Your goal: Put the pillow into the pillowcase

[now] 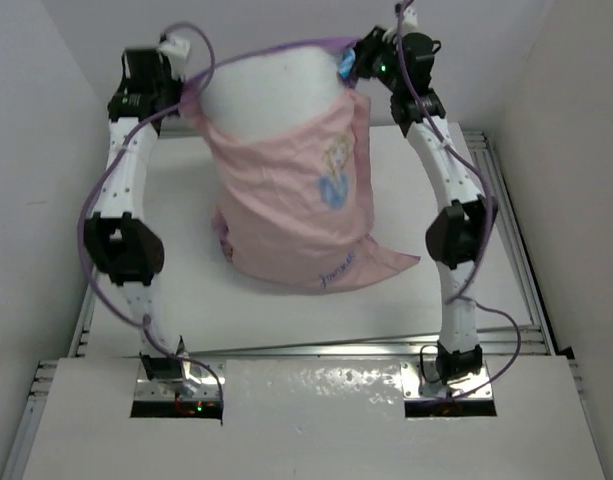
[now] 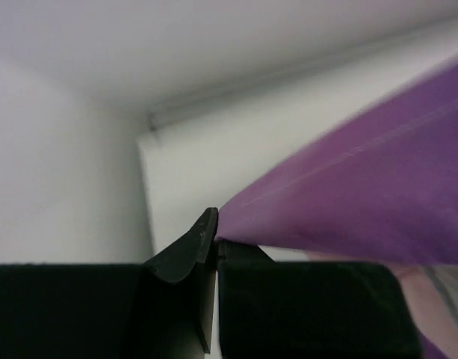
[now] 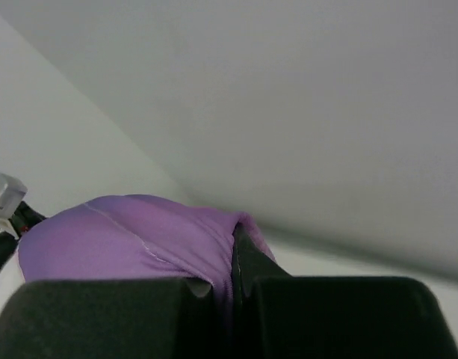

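Observation:
The pillowcase (image 1: 291,205) hangs between both raised grippers, pale pink side out with a princess print, its purple rim stretched across the top. The white pillow (image 1: 271,95) sits inside it, its plump top sticking out above the opening, a blue tag at the right corner. My left gripper (image 1: 183,95) is shut on the left corner of the rim, seen as purple cloth (image 2: 348,194) pinched at my left gripper's tips (image 2: 215,235). My right gripper (image 1: 358,62) is shut on the right corner; purple cloth (image 3: 139,235) folds over my right gripper's tips (image 3: 234,247).
The white table surface (image 1: 186,290) lies under the hanging case, with a metal frame rail (image 1: 516,260) along its right side. White walls close in on the left, right and back. The lower end of the case rests on the table (image 1: 386,265).

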